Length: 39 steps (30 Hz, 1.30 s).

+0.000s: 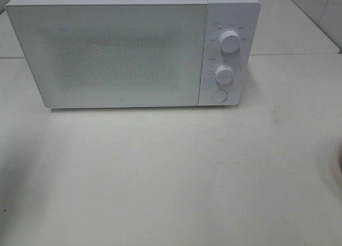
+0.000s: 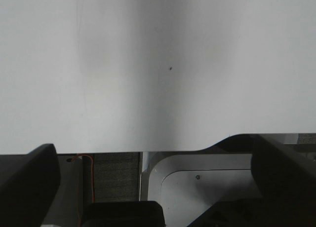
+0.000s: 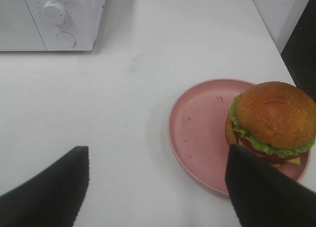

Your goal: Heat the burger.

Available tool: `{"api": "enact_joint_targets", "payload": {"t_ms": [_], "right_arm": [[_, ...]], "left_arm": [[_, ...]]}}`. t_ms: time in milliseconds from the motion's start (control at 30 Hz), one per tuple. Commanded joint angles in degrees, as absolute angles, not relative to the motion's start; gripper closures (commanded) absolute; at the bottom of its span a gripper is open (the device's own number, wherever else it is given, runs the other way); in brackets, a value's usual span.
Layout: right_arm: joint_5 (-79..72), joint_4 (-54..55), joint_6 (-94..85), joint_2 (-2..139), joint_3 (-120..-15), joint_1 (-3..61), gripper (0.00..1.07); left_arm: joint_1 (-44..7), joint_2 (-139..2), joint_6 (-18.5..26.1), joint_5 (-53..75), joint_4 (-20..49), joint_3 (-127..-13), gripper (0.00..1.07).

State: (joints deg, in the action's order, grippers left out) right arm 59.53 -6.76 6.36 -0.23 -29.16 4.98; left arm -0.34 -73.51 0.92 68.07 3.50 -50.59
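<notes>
The burger [image 3: 274, 119], with a glossy brown bun, green lettuce and dark layers, sits on the right side of a round pink plate [image 3: 197, 133] in the right wrist view. My right gripper [image 3: 158, 150] hovers open over the white table just beside the plate. One of its fingers [image 3: 261, 192] overlaps the plate's rim next to the burger, and nothing is held. My left gripper [image 2: 155, 153] is open and empty above the table's edge. The exterior high view shows neither gripper nor the burger.
A white microwave [image 1: 128, 51] stands at the back of the table with its door shut, two knobs [image 1: 230, 41] and a round button [image 1: 219, 95] on its right panel. It also shows in the right wrist view, microwave [image 3: 49, 17]. Bare white tabletop [image 1: 171, 176] lies in front.
</notes>
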Motion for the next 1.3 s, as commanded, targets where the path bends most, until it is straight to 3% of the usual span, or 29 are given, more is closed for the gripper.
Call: {"api": "enact_joint_targets", "payload": {"t_ms": [33, 567, 1100, 1300], "right_arm": [[59.5, -6.8, 5.9, -1.7, -29.0, 4.8, 0.32], [59.5, -6.8, 5.9, -1.7, -29.0, 4.8, 0.32], [59.5, -6.8, 5.9, -1.7, -29.0, 4.8, 0.32], [59.5, -6.8, 5.9, -1.7, -29.0, 4.8, 0.32]], "left_arm": [[0.1, -69.7, 1.0, 68.5, 3.5, -47.4, 0.09], [0.1, -35.1, 1.0, 57.9, 3.4, -29.6, 0.09], [0.1, -2.3, 1.1, 59.5, 2.7, -28.5, 0.09], [0.1, 1.5, 1.3, 59.5, 2.6, -28.5, 0.09]]}}
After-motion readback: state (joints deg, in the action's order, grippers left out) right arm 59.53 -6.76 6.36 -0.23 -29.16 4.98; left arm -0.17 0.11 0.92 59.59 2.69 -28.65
